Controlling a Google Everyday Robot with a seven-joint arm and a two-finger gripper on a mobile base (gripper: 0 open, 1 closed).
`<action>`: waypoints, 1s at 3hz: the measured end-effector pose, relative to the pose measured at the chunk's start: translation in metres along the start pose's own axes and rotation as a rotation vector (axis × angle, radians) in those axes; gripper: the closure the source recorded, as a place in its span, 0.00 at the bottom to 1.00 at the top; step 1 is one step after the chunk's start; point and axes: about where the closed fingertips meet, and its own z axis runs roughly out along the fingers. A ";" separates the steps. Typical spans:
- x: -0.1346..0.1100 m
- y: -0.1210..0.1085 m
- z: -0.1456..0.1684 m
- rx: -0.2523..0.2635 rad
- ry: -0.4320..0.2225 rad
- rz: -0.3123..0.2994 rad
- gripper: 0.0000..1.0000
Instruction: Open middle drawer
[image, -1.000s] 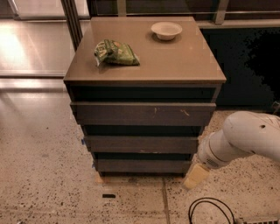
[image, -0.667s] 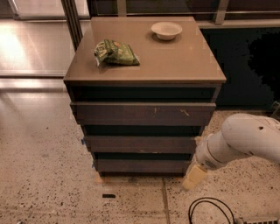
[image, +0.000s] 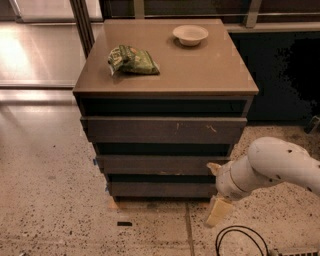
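The middle drawer (image: 160, 164) is the flat dark front between the scratched top front (image: 162, 130) and the lowest front (image: 160, 189) of a low cabinet. It looks closed, sitting in step with the other fronts. My gripper (image: 216, 190) is at the cabinet's lower right, on the end of the white arm (image: 275, 167). It is open. The upper finger (image: 214, 167) is at the middle drawer's right end, and the lower finger (image: 218, 212) hangs over the floor below the cabinet's corner.
A green snack bag (image: 132, 60) and a white bowl (image: 190, 35) lie on the cabinet top (image: 210, 70). A black cable (image: 239, 241) loops on the speckled floor at the lower right. Dark panels stand to the right, and a metal post (image: 82, 25) behind left.
The arm has shifted slightly left toward the cabinet, bringing the upper finger to the right end of the middle drawer. The drawers have not moved.
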 end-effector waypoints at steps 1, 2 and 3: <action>0.000 0.001 0.001 -0.003 0.001 -0.044 0.00; 0.000 0.001 0.001 -0.003 0.001 -0.044 0.00; 0.005 0.002 0.018 0.016 -0.014 -0.060 0.00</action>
